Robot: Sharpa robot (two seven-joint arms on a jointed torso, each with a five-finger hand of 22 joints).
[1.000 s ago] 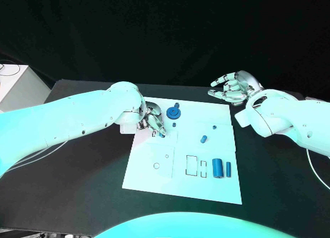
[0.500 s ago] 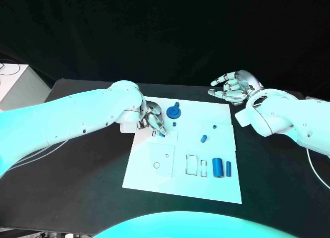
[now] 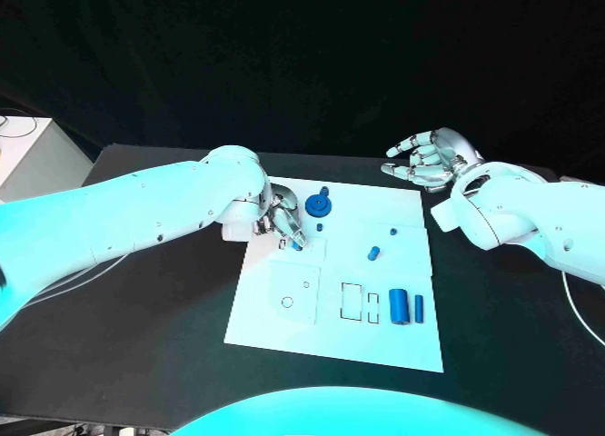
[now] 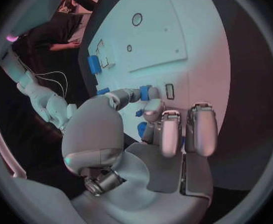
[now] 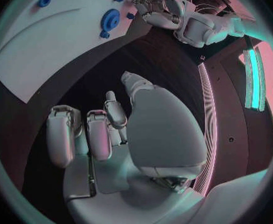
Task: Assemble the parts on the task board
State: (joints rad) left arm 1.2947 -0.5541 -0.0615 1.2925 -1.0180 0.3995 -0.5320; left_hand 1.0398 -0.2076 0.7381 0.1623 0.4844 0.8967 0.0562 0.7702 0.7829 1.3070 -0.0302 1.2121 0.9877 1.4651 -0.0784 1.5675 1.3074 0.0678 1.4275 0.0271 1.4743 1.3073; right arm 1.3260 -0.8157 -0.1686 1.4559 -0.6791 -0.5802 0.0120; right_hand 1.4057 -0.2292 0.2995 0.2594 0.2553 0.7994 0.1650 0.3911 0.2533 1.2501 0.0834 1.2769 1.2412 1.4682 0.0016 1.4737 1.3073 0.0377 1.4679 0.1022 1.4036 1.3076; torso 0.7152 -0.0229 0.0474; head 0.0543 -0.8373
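Note:
The white task board [image 3: 332,338] lies mid-table. My left hand [image 3: 276,221] hovers over its far left part and pinches a small blue part [image 4: 146,92] between thumb and a finger; the same part [image 3: 296,243] peeks out under the fingertips. A blue gear [image 3: 317,207] with a small blue piece [image 3: 325,192] behind it sits just right of that hand. A short blue peg [image 3: 373,254], a tiny piece [image 3: 393,232], a blue cylinder [image 3: 400,307] and a thin blue bar [image 3: 418,308] lie on the board's right half. My right hand [image 3: 427,162] is raised beyond the far right corner, fingers apart, holding nothing.
Outlined slots [image 3: 352,302] and a small ring mark [image 3: 287,302] are on the board's near half. A white box [image 3: 27,154] stands off the table's far left. The right wrist view shows the gear [image 5: 109,19], the board [image 5: 24,50] and my left hand [image 5: 161,7].
My left hand has stayed over the board's far left part, still pinching the small part. My right hand has not moved.

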